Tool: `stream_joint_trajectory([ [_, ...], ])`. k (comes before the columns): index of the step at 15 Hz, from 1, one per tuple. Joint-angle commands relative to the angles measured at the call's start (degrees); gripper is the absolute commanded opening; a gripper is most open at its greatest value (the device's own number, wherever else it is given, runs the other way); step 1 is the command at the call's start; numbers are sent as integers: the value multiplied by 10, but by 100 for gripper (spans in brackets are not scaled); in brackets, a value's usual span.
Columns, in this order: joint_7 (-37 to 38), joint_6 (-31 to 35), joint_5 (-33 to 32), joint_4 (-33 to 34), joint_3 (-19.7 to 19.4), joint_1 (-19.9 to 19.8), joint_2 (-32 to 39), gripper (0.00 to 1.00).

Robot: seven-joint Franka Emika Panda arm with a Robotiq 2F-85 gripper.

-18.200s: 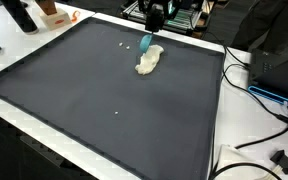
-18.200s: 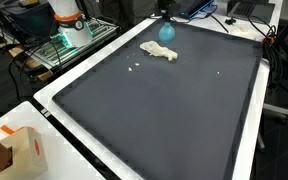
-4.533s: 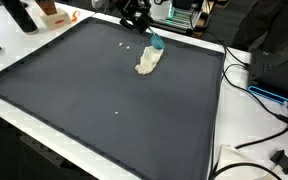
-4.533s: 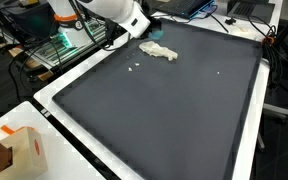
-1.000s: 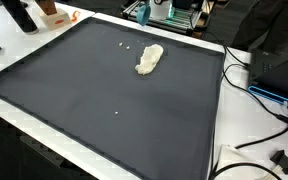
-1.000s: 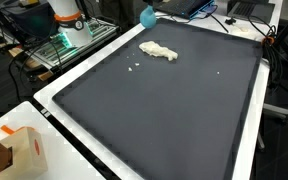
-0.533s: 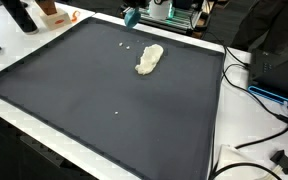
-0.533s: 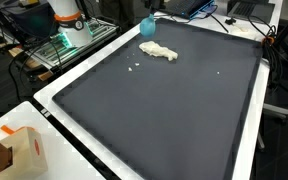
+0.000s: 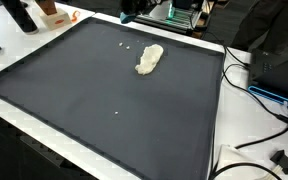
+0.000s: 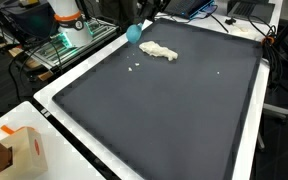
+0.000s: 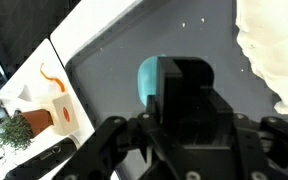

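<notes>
Wrist view looks down past the gripper (image 11: 176, 88), whose dark fingers (image 11: 189, 85) are closed on a teal object (image 11: 147, 80). The object is carried in the air over the dark mat (image 11: 104, 70), with the white dough-like lump (image 11: 269, 50) off to one side and apart from it. In an exterior view only the tip of the arm shows, slanting down from the top edge to the gripper (image 10: 142, 24). The teal object (image 10: 133, 32) hangs near the far rim of the mat (image 10: 164, 110), beside the white dough-like lump (image 10: 159, 50) but not touching it. Half a second ago the object hung a little lower; it has since risen and drifted away from the lump, which lies unmoved.
</notes>
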Motion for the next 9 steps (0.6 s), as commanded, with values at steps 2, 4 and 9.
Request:
stream_joint_trajectory([
  [2,23,-73,-14,61,-20,35,72,25],
  [4,18,-89,-13,78,-27,45,94,25],
  [9,8,-108,-16,113,-42,67,140,25],
])
